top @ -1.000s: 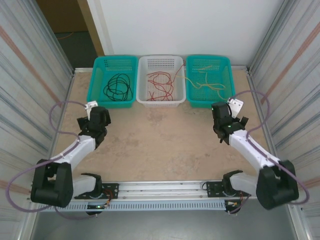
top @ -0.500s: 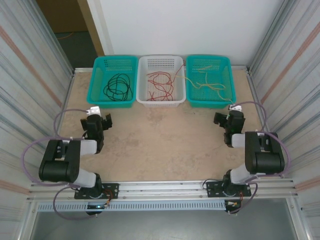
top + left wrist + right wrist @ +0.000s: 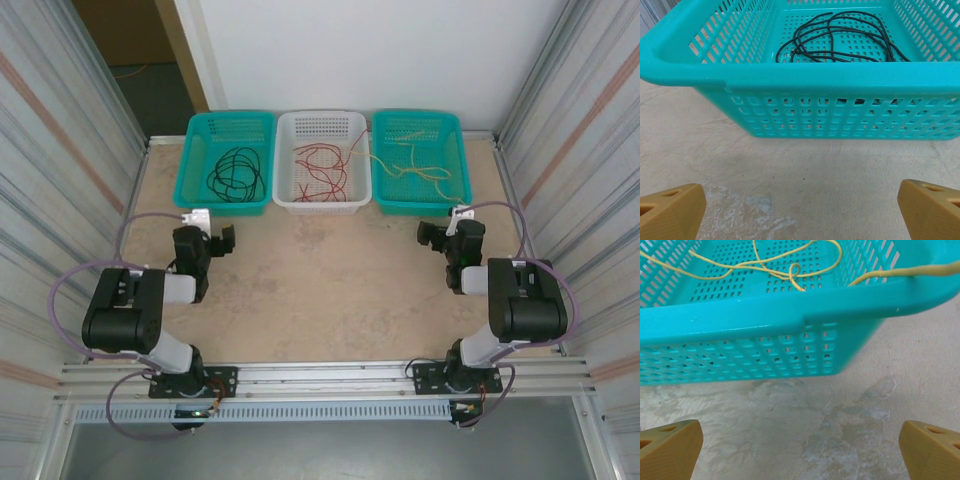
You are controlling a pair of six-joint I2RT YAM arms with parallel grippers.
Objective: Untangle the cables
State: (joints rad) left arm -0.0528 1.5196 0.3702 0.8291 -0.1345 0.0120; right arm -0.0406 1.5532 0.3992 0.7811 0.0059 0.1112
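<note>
Tabletop (image 3: 790, 175) open; left fingers (image 3: 672, 212) spread facing basket (image 3: 790, 77) rim, black cable (image 3: 805, 50) beyond; right fingers (image 3: 670, 447) spread likewise, yellow cable (image 3: 910, 271) beyond.

Black cables (image 3: 234, 170) in left basket (image 3: 222, 207), red cables (image 3: 318, 162) in middle basket (image 3: 322, 208), yellow cables (image 3: 418, 168) in right basket (image 3: 420, 208)

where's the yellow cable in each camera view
Top external: the yellow cable lies loose inside the right teal basket, at upper right.
Right wrist: across the top, inside that basket, one strand crossing its rim at upper right.
Left wrist: faces the left teal basket holding the black cable instead.
Shared landmark: the right teal basket's near rim.
</note>
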